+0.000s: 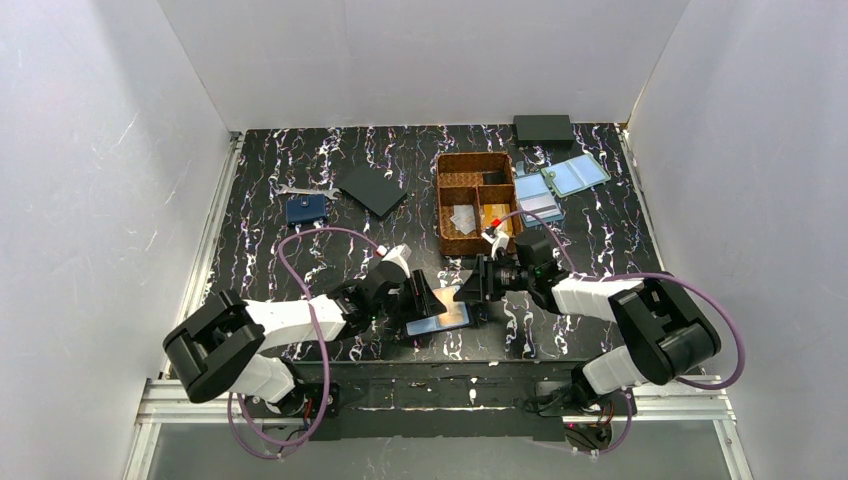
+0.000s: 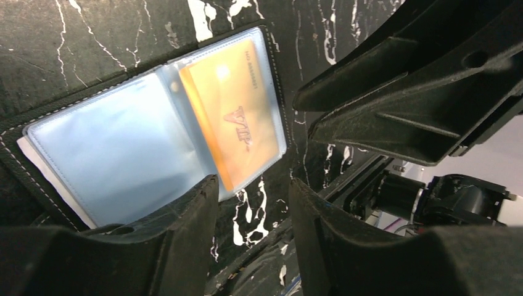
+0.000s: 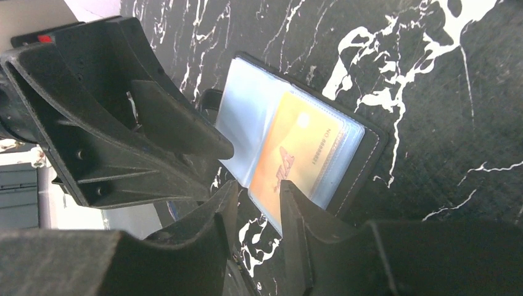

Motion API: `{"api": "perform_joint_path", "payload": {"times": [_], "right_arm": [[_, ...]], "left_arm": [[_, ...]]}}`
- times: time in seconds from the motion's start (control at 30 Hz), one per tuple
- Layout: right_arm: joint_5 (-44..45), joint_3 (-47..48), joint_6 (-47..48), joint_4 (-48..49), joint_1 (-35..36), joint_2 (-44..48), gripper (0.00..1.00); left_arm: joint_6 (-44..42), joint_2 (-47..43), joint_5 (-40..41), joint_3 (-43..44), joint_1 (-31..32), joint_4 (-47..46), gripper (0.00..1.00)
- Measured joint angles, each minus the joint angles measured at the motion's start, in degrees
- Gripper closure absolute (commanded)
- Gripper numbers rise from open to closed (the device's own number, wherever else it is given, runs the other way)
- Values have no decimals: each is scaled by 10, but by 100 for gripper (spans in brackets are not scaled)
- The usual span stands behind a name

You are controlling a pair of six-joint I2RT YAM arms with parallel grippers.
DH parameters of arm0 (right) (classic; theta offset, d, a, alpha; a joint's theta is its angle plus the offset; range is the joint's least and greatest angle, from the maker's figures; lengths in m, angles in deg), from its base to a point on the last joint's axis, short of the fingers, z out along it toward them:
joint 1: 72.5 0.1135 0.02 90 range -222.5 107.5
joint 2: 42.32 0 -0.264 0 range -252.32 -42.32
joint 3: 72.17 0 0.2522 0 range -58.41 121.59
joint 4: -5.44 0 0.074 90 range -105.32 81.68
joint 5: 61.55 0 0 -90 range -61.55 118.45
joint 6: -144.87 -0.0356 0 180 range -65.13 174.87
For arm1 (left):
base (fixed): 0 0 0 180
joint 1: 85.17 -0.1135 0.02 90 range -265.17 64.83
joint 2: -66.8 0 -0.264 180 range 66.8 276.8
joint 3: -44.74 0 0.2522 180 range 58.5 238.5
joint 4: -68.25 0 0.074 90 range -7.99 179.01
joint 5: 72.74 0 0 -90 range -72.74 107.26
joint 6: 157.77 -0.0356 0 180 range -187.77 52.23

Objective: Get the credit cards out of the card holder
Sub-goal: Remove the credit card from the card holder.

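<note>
The card holder (image 1: 447, 320) lies open near the table's front edge, with pale blue clear sleeves (image 2: 117, 148) and a black stitched rim (image 3: 370, 154). An orange-gold credit card (image 2: 231, 120) (image 3: 302, 154) sits inside one clear sleeve leaf that is lifted a little. My left gripper (image 1: 424, 296) (image 2: 253, 191) hovers at the holder's left side, open, with table and the lower edge of the orange card's sleeve showing between its fingers. My right gripper (image 1: 476, 286) (image 3: 256, 194) faces it from the right, open, and the lower corner of the orange card's sleeve reaches into its gap. I cannot tell whether either finger touches the sleeve.
A brown divided basket (image 1: 441, 205) holding white paper scraps (image 1: 465, 217) stands behind the grippers. Pale blue holders (image 1: 575, 175) and a black box (image 1: 543, 128) lie at the back right. A black square (image 1: 372, 188) and a small navy wallet (image 1: 305, 209) lie at the back left.
</note>
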Motion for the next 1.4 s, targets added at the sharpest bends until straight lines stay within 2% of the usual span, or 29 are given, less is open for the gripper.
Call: {"api": "perform_joint_path", "payload": {"times": [0.6, 0.93, 1.13, 1.4], "right_arm": [[42, 7, 15, -10, 19, -50, 58], [-2, 8, -17, 16, 23, -69, 59], [-15, 8, -35, 32, 22, -76, 59], [-35, 8, -68, 73, 18, -76, 59]], "left_arm": [[-2, 42, 0, 10, -5, 1, 57], [-2, 70, -16, 19, -11, -3, 57], [-4, 71, -18, 19, -11, -1, 64], [-4, 75, -28, 19, -16, -3, 58]]}}
